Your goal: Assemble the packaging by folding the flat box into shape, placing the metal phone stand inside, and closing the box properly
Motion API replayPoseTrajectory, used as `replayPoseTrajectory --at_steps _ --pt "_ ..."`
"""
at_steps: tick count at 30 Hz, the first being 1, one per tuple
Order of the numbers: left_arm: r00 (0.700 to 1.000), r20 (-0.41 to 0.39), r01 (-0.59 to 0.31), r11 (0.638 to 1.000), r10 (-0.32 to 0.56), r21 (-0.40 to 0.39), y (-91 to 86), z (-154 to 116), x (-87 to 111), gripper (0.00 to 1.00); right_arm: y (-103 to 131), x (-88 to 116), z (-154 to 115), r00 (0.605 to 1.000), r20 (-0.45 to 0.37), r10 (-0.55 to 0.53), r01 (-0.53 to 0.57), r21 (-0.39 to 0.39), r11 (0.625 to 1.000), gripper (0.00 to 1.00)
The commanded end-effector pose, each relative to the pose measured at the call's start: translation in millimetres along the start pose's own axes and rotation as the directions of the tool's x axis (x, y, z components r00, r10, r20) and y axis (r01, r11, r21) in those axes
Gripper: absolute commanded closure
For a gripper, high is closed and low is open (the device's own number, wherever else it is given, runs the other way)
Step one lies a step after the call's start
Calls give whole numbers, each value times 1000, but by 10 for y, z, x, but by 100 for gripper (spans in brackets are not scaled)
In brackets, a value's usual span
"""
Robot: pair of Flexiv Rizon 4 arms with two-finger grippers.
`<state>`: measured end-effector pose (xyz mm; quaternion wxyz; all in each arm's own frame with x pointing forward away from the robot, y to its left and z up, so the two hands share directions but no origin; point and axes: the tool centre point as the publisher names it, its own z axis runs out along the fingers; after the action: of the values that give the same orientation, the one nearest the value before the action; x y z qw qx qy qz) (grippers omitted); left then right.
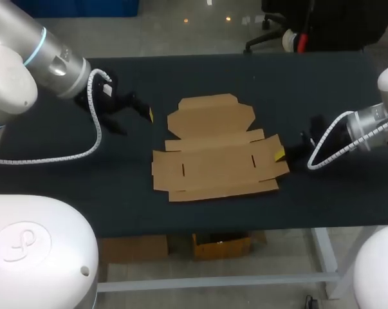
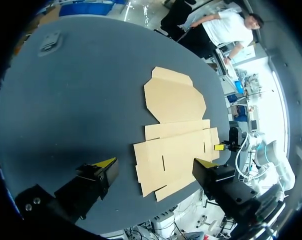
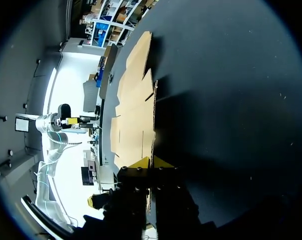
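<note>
The right gripper, at middle right, is pinched shut on a side flap of the flat brown cardboard box, which lies unfolded at centre. The left gripper, at upper left, is spread wide and empty. Folding, loading and closing are judged outstanding; no metal phone stand is made out.

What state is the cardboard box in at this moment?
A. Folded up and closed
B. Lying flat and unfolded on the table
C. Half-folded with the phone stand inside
B: the box lies as a flat sheet on the table, its flaps spread out and nothing inside it.
</note>
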<state>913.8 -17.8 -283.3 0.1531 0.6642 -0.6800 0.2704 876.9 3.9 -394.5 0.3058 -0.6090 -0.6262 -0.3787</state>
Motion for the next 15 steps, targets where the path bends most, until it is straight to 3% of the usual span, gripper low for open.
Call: replayPoseTrajectory --at_steps 1,15 --pt "1000 7 -1 1000 1 4 26 -17 28 0 -66 10 -33 1000 3 0 0 -13 1000 100" --pt "1000 10 -6 1000 6 2 50 -9 57 0 -128 -18 -12 1000 11 13 -13 -9 1000 100"
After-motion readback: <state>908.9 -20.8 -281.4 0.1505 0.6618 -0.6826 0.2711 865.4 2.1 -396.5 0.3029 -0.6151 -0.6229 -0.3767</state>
